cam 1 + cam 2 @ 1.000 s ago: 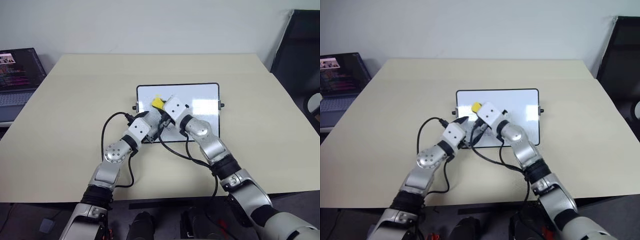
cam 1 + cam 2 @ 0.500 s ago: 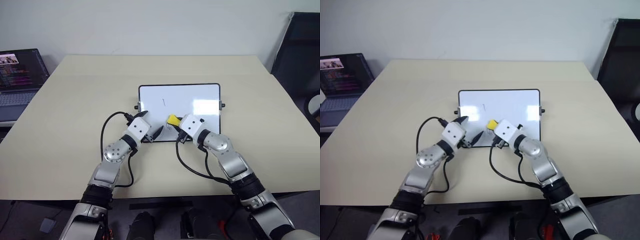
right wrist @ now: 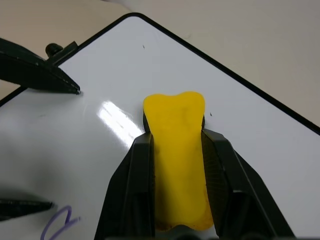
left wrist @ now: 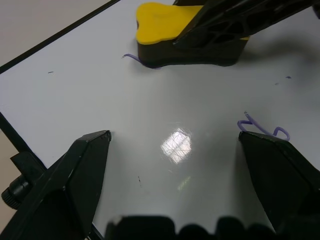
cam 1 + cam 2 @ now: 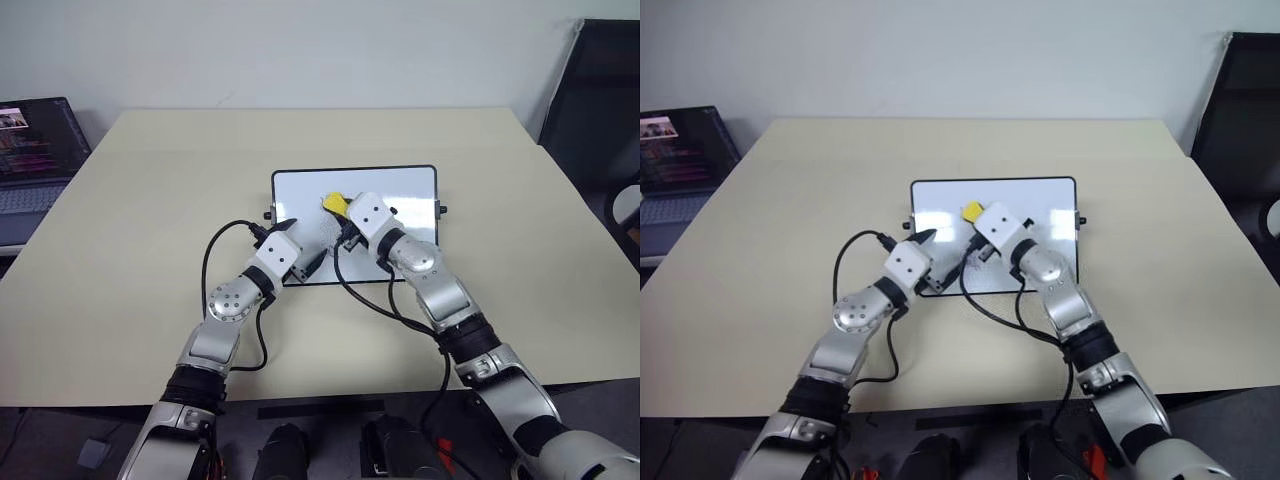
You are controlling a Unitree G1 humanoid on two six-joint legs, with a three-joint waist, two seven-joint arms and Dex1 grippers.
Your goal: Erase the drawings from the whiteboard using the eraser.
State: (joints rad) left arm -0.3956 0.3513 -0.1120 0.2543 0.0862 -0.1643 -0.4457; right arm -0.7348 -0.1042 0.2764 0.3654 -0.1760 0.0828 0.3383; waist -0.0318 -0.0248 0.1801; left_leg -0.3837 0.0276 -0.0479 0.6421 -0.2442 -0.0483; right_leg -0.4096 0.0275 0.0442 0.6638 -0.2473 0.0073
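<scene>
Whiteboard (image 5: 400, 185) lies flat at the middle of the bench (image 5: 130, 220), and everything else is placed from it. Left of it, off the bench, sits a laptop (image 5: 35, 160). Over its near-left corner the left hand (image 5: 305, 262) hovers, fingers spread wide, empty. Just right of that, a purple scribble (image 4: 262, 127) shows by that hand's finger. Over the board's upper middle, the right hand (image 5: 340, 215) clamps the eraser (image 5: 333, 203), long axis along its fingers; 1 stroke (image 4: 131, 56) peeks from beneath.
</scene>
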